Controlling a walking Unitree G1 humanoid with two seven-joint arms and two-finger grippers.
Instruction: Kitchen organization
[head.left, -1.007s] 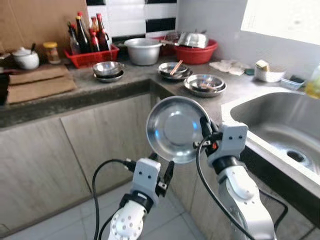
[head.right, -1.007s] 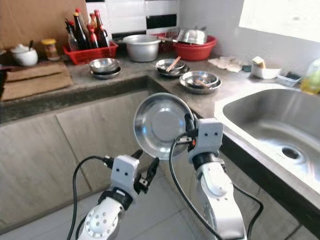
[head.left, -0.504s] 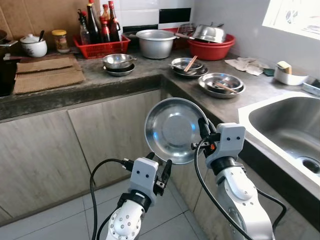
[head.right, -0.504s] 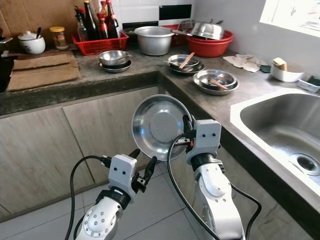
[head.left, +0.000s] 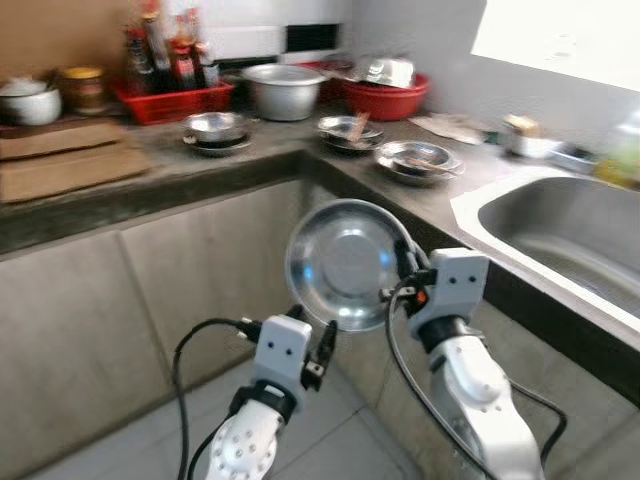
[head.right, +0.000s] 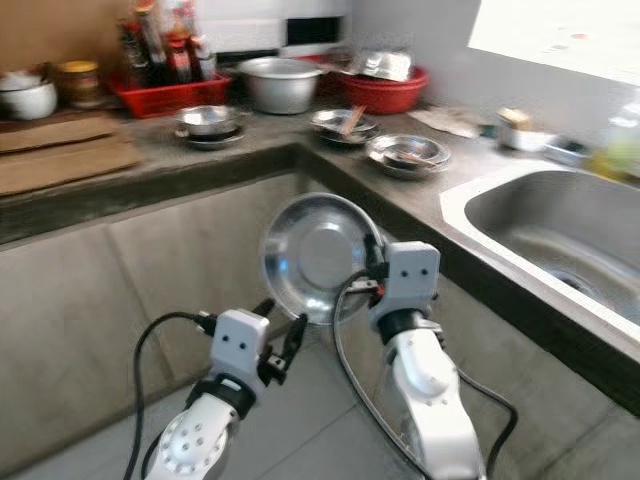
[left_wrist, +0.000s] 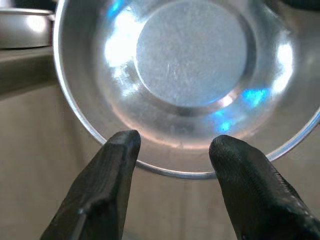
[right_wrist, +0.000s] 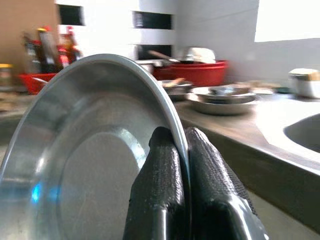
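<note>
Right gripper (head.left: 404, 262) clamped on the rim of a steel plate (head.left: 345, 262), held on edge in the air in front of the worktop (head.left: 440, 205) corner, hollow side facing the robot. Left gripper (left_wrist: 172, 150) just below the plate's lower rim, fingers (left_wrist: 117, 165) apart, not touching. Judgement: thin, stiff, light metal; polished, so slippery. Rim pinch is the sensible hold; a one-sided grip may let it pivot.

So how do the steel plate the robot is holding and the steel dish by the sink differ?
The held steel plate is tilted on edge in the air, pinched at its rim by the right end effector; the steel dish lies flat on the counter. The plate is empty; the dish holds something. Both are round, shiny metal.
</note>
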